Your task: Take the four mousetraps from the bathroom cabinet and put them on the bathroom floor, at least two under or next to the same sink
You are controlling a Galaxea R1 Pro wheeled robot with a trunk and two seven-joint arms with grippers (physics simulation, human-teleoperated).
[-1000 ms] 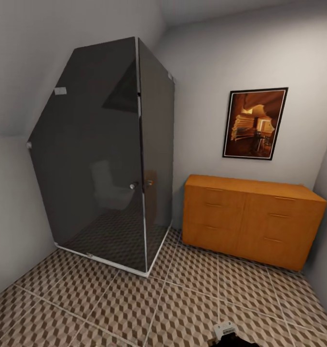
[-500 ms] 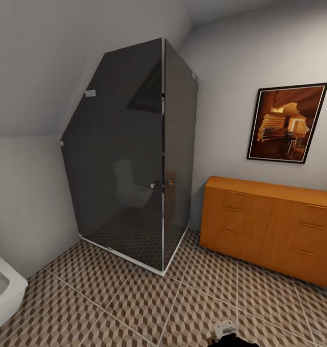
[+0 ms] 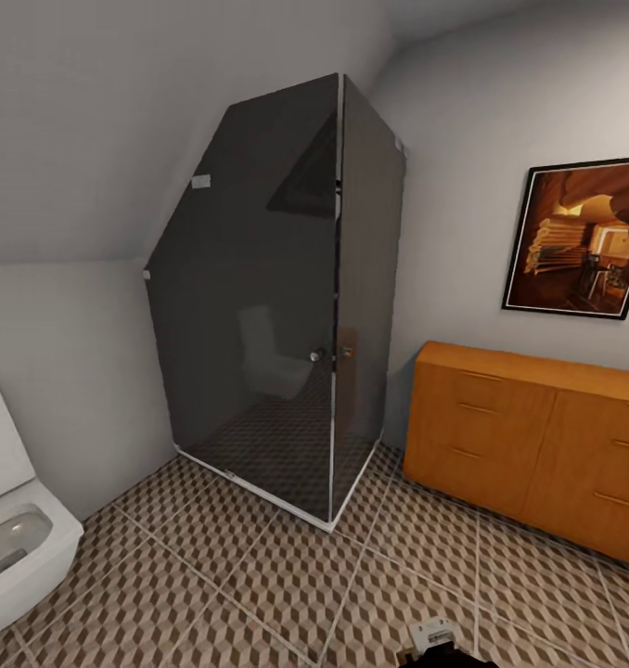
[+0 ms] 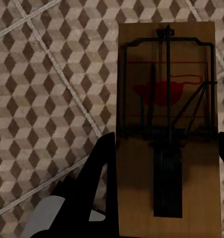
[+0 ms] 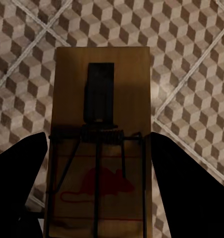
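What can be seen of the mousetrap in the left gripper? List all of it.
The mousetrap is a flat rectangular board that looks like light brown wood, printed with a red mouse outline and thin red lines. Dark wire parts, a coiled spring and a black plate lie on its face. It sits between the left gripper's dark fingers, above the cube-patterned tiled floor.
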